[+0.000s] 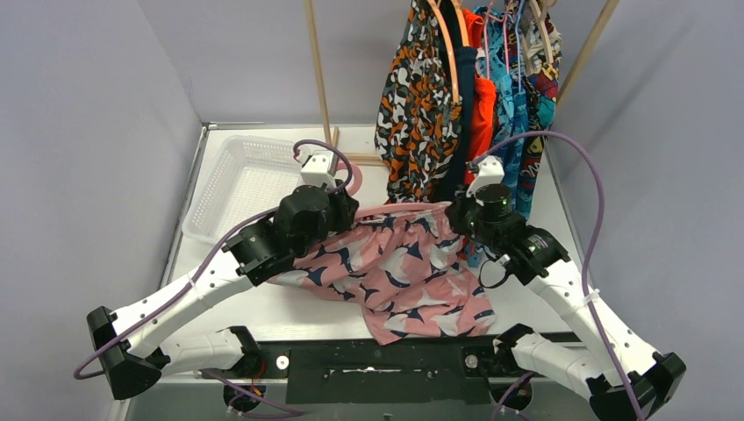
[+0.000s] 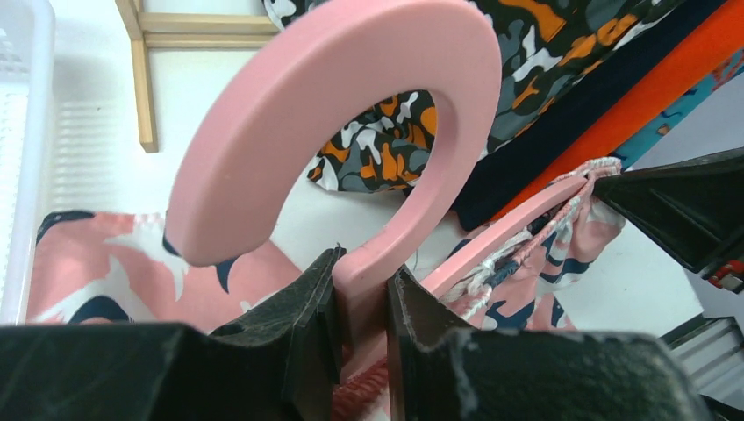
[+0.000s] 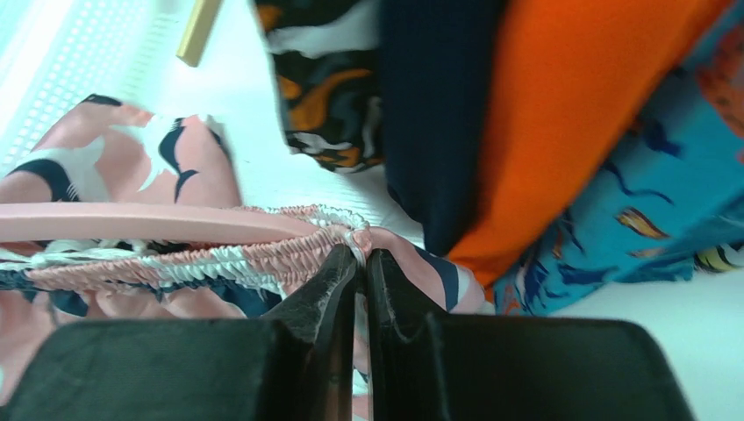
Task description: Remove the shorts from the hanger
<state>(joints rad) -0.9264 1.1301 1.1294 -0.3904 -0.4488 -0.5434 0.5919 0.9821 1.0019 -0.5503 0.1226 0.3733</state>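
The pink shorts (image 1: 404,281) with navy-white print hang on a pink hanger (image 2: 351,114) held between my arms above the table. My left gripper (image 2: 361,289) is shut on the hanger's neck just below its hook. My right gripper (image 3: 361,263) is shut on the elastic waistband (image 3: 289,246) of the pink shorts at the hanger's right end. The hanger's bar (image 3: 132,221) runs left from there. The shorts' lower part drapes onto the table toward the front edge.
A wooden rack (image 1: 318,70) at the back holds more shorts: black with orange-white print (image 1: 417,114), navy (image 1: 463,96), orange-red (image 1: 481,114), teal-blue (image 1: 513,105). A white basket (image 1: 237,180) sits at the back left. Grey walls close both sides.
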